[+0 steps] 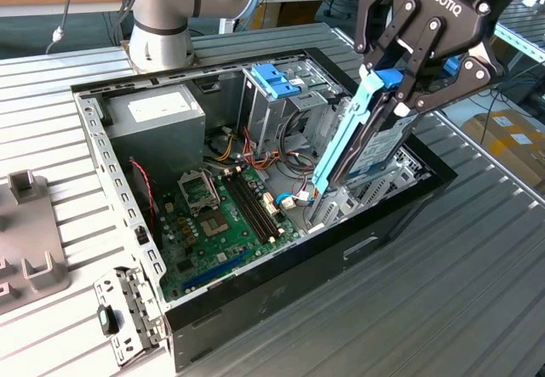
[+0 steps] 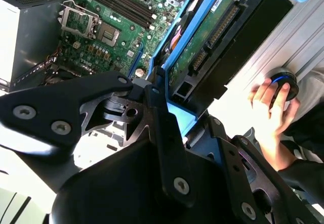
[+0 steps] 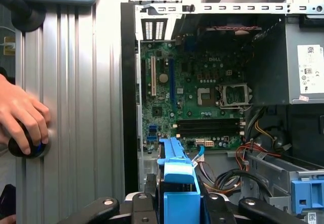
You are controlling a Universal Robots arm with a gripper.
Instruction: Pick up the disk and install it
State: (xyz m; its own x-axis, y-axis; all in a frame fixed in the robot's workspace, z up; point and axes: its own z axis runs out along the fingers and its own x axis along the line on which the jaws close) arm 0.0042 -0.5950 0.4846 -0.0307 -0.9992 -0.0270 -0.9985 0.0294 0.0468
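Note:
My gripper [image 1: 396, 88] is shut on the upper end of the disk [image 1: 362, 143], a dark drive in a bright blue carrier with blue side rails. The disk hangs steeply tilted. Its lower end reaches down into the open computer case [image 1: 281, 288], at the bay on the exterior view's right, next to the motherboard [image 1: 221, 215]. In the second wrist view the disk [image 2: 205, 37] shows its green circuit side and a blue rail between the black fingers. In the first wrist view the blue carrier [image 3: 174, 176] sticks out from the gripper [image 3: 179, 206] over the case.
A tall metal drive cage with a blue clip [image 1: 277, 79] and a grey power supply [image 1: 157, 117] stand at the back of the case. Loose cables [image 1: 289, 198] lie near the bay. A person's hand [image 3: 20, 113] rests on a dark knob [image 2: 283, 77] on the ribbed table. A grey fixture [image 1: 25, 232] lies at the exterior view's left.

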